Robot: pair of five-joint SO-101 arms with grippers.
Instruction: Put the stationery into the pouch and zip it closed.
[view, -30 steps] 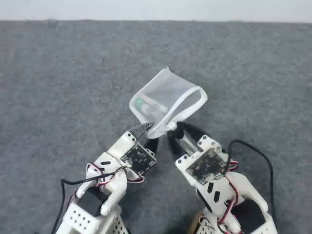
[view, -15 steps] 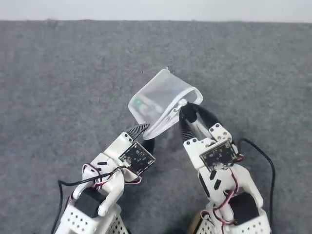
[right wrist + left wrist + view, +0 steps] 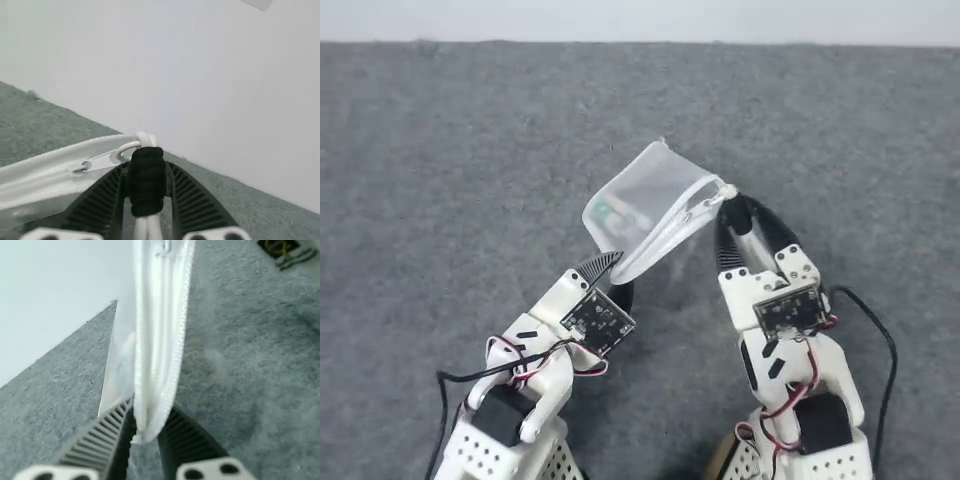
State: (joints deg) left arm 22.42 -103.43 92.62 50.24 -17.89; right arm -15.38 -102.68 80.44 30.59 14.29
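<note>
Above the grey carpet, the pouch (image 3: pixel 645 195) hangs taut between both arms: the left end effector (image 3: pixel 147 415) is pinching one zip end, and the right end effector (image 3: pixel 146 170) is pinching the pull cord (image 3: pixel 146 192) at the opposite end. The zip looks nearly shut, so it is probably best to anchor the left firmly and draw the right straight along the zip line.

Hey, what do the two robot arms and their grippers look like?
The left arm and right arm are white plastic, each carrying a dark circuit board with red, white and black wires. The left gripper and right gripper are dark and ribbed.
</note>
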